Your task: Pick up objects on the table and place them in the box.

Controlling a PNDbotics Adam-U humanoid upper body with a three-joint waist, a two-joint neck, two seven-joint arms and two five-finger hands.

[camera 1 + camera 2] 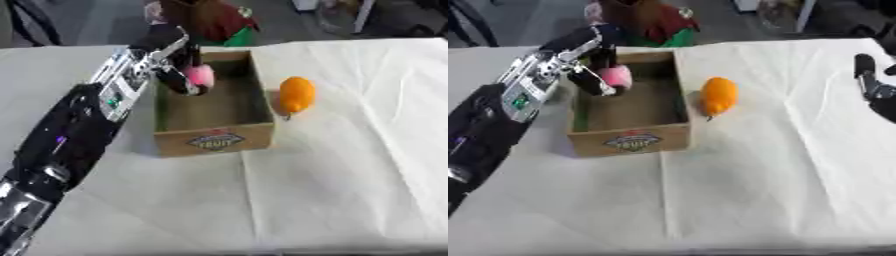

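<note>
A cardboard box (214, 141) with a fruit label on its front stands on the white cloth. My left hand (181, 62) reaches over the box's left rim and its fingers curl round a pink object (200, 76), held above the box's far left inside. An orange fruit (297, 94) lies on the cloth just right of the box. My right hand (871, 82) shows only at the right edge of the right eye view, fingers up and relaxed, well clear of the fruit.
The white cloth (341, 180) covers the table, with wide bare room in front of and to the right of the box. A red and green thing (219, 22) sits just beyond the table's far edge behind the box.
</note>
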